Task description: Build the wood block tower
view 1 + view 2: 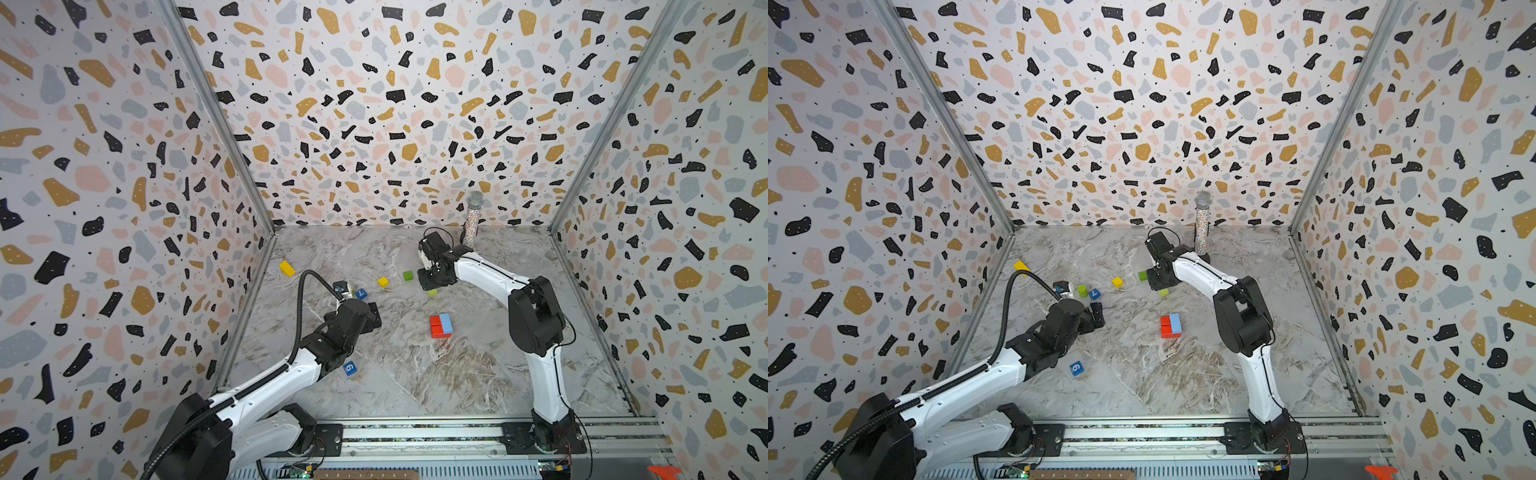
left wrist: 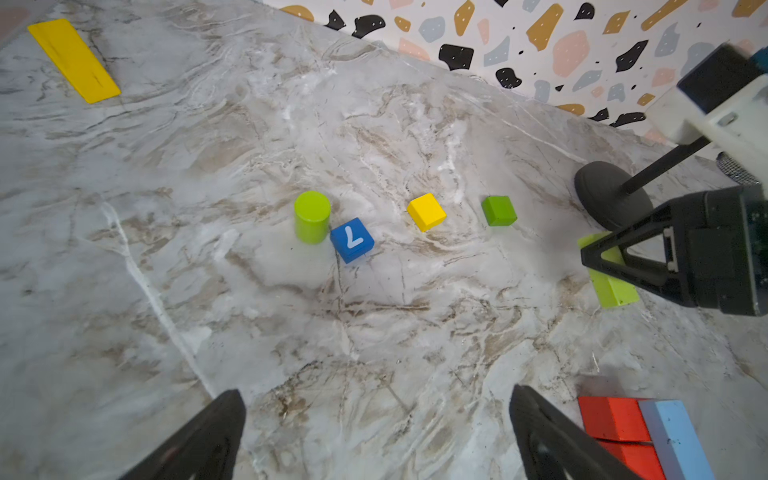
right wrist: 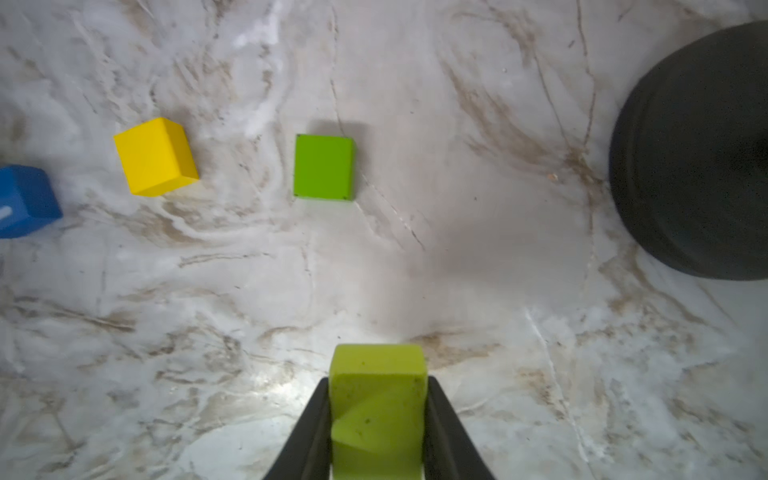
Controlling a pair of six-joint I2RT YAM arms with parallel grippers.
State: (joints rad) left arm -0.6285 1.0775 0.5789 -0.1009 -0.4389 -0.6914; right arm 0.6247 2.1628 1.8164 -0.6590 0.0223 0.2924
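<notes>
The marble table (image 1: 415,374) is carrying everything. The right arm (image 1: 536,316) is reaching toward the back wall, and the left arm (image 1: 291,365) is stretching in from the left side. The glittery microphone (image 1: 471,224) is standing upright at the back on its round black base (image 3: 698,158), close beside the right gripper (image 3: 378,386). That gripper is clenching the lime brick (image 3: 378,419) between its fingers, low at the table; whether the brick is touching the marble I cannot tell.

The tower (image 1: 1167,328) is amounting to two red bricks (image 1: 435,328) with a light blue brick (image 1: 446,322) touching them, sitting mid-table, well apart from that gripper. The yellow brick (image 1: 286,268) is lying flat near the left wall.

The left gripper (image 2: 376,397) is hanging with jaws spread wide, gripping nothing. Ahead of it the lime cylinder (image 2: 312,216) is standing just beside the blue 7 cube (image 2: 352,240). The yellow cube (image 2: 426,211) and green cube (image 2: 498,210) are sitting between those and the held brick. The blue 6 cube (image 1: 350,368) is lying beside the left arm.
</notes>
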